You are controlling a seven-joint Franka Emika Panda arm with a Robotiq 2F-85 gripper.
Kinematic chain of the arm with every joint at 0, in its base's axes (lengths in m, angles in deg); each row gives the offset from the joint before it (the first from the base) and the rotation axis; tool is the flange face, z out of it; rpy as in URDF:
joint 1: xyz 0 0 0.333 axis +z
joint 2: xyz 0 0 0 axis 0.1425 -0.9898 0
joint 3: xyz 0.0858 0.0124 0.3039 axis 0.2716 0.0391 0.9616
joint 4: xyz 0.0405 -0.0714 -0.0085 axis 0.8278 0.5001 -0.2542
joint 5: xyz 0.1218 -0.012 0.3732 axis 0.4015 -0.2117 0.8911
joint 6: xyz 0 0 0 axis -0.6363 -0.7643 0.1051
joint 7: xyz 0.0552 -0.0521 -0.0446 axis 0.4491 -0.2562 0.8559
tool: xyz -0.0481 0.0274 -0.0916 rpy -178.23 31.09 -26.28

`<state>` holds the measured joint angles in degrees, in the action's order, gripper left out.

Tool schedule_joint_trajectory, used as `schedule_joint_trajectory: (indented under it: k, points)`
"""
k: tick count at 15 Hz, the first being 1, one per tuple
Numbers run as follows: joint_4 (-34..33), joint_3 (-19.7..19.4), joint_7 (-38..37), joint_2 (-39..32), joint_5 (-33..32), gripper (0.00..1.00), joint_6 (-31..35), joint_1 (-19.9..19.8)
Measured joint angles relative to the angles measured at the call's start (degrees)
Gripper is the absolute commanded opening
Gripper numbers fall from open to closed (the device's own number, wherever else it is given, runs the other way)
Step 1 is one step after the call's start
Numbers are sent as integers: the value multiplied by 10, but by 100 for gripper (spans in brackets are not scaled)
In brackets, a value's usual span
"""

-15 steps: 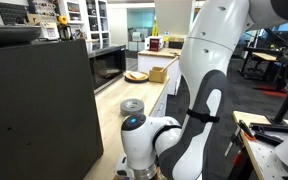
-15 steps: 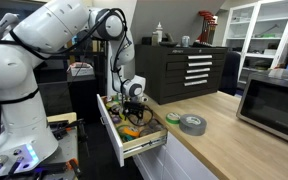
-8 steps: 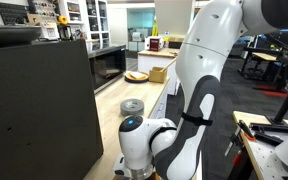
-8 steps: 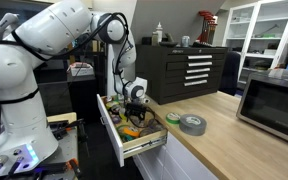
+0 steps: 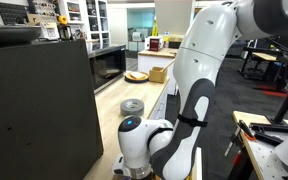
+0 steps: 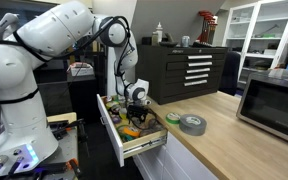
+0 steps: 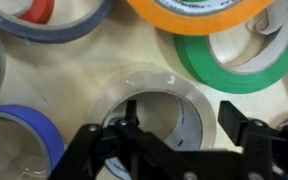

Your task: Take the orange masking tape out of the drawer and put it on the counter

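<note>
While the arm [image 6: 120,48] reaches down into the drawer [image 6: 146,147], its pincer [image 7: 180,108] gapes over a clear roll [image 7: 149,78].

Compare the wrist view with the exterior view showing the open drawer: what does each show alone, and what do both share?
Only the wrist view: a close look at the separate rolls lying in the drawer. These are the orange masking tape at the top edge, a green roll, a clear roll under the open tool, and a blue roll.
Only the exterior view: the counter with a grey duct tape roll on it, a microwave and a black cabinet.
Both: the tool, lowered into the pale-wood drawer.
</note>
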<state>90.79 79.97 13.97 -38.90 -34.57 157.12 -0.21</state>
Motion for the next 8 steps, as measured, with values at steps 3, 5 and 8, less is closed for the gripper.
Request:
schedule_joint_trajectory:
  k: [3, 5, 8]
  points:
    - [0, 1, 9, -2, -1, 34, 0, -7]
    - [0, 1, 12, -2, -1, 20, 0, -10]
    - [0, 2, 17, -2, -1, 4, 0, -13]
